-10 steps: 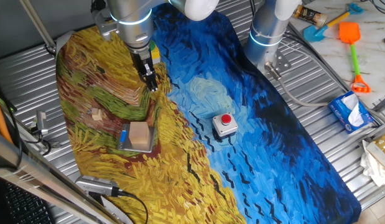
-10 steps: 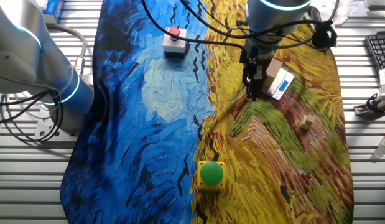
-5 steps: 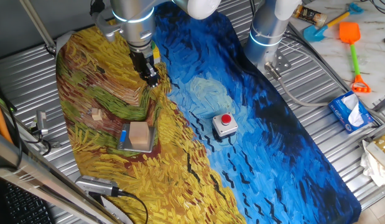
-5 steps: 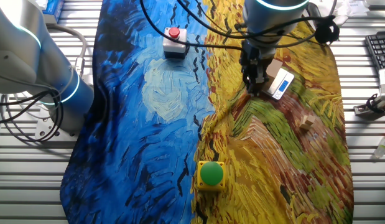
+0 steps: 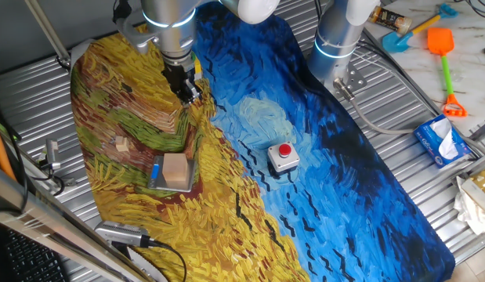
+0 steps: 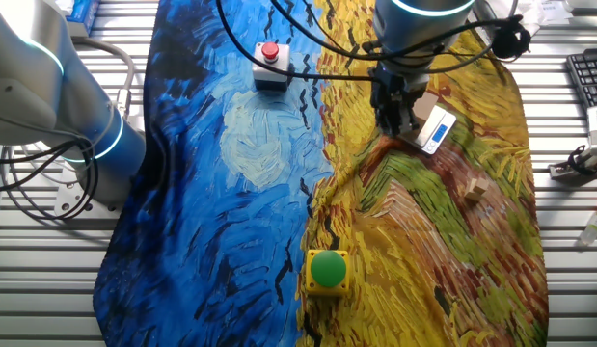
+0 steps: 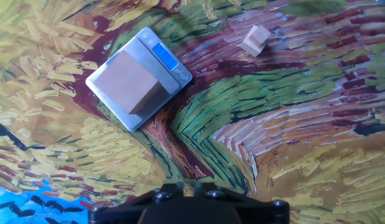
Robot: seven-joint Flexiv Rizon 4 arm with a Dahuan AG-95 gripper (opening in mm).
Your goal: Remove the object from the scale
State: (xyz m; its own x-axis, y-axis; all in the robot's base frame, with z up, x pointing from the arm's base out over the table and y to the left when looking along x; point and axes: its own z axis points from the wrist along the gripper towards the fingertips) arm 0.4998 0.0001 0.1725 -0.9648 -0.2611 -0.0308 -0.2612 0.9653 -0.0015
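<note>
So the whole bench is a ribbed metal table (image 5: 430,227) with a big painted cloth (image 5: 320,172) draped over it, swirly blue on one half and yellow-green-brown strokes on the other. The silver arm (image 5: 168,19) comes down over the yellow half, and the gripper (image 5: 187,92) hangs above the cloth, well apart from the scale (image 5: 157,174). In the other fixed view the gripper (image 6: 394,114) sits just beside the scale (image 6: 438,130) in the picture, but the hand view shows it's up off the cloth and not over the plate.

Fingers look close together in both fixed views with nothing between them, though honestly I can't tell for sure if they're fully closed; the hand view only shows the black base of the gripper at the bottom edge.

The wooden cube (image 7: 129,83) is sitting flat on the scale (image 7: 108,93), toward the corner away from the blue display strip, up and left of the fingers in the hand view.

Other stuff: a grey box with a red button (image 5: 283,157) on the blue part, a yellow box with a green button (image 6: 328,271) near the cloth's edge, and a tiny wooden block (image 7: 256,40) lying near the scale on the brown strokes.
</note>
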